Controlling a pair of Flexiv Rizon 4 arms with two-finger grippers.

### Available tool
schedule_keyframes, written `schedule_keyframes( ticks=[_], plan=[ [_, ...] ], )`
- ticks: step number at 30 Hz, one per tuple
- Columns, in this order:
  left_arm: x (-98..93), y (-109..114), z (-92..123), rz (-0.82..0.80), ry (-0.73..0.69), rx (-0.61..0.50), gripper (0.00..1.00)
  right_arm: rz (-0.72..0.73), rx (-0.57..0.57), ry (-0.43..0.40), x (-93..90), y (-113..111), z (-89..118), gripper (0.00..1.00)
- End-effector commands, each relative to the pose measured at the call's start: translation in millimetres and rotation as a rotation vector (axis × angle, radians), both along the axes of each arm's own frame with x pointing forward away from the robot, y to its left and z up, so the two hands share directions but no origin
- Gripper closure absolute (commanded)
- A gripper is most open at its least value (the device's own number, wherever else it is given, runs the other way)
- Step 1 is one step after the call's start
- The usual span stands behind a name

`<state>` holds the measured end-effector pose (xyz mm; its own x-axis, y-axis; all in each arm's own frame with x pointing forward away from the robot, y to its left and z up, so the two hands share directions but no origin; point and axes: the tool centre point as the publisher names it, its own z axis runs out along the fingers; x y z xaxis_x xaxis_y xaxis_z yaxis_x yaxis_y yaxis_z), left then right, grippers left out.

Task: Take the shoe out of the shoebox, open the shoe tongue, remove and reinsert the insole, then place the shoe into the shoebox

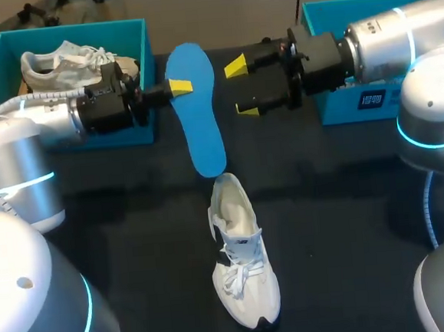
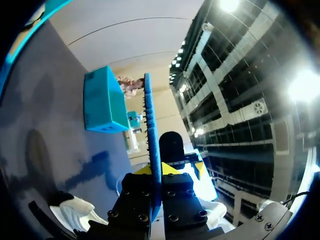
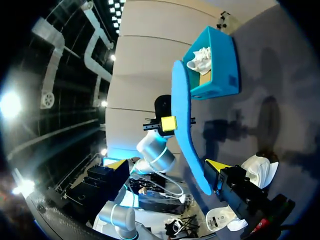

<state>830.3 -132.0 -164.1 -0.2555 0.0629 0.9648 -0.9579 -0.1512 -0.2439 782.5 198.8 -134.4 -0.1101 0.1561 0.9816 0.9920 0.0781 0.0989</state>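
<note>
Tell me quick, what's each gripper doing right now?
Left gripper: shut on the blue insole.
Right gripper: open, holding nothing.

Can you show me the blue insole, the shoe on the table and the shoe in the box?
The insole [image 1: 203,125]: head view, middle of its blue face.
The shoe on the table [image 1: 240,271]: head view, on its laces.
The shoe in the box [image 1: 64,61]: head view, on its side.
</note>
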Motion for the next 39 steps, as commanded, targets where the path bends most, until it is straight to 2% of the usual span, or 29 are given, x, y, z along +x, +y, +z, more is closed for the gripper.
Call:
schedule_keyframes(
  ticks=[1,10,18,25,29,30,39],
  plan=[
    [-1.2,1.1,1.0,0.023,-0.097,-0.022,1.0,-0.003,0.028,0.0,-1.1,1.9,-4.3,0.0],
    [-9.2,14.1,11.1,0.077,-0.377,-0.094,1.0,-0.003,0.028,0.0,-1.1,1.9,-4.3,0.0],
    [-10.3,30.5,28.6,0.101,-0.829,-0.144,1.0,-0.003,0.028,0.0,-1.1,1.9,-4.3,0.0],
    [-13.0,37.1,47.6,0.049,-1.138,-0.068,1.0,-0.003,0.028,0.0,-1.1,1.9,-4.3,0.0],
    [-18.4,41.7,43.6,-0.019,-1.272,0.011,1.0,-0.003,0.028,0.0,-1.1,1.9,-4.3,0.0],
    [-19.4,42.3,38.8,-0.015,-1.355,0.042,1.0,-0.003,0.028,0.0,-1.1,1.9,-4.3,0.0],
    [-19.4,42.3,38.8,-0.015,-1.355,0.042,1.0,-0.003,0.028,0.0,-1.1,1.9,-4.3,0.0]
  ],
)
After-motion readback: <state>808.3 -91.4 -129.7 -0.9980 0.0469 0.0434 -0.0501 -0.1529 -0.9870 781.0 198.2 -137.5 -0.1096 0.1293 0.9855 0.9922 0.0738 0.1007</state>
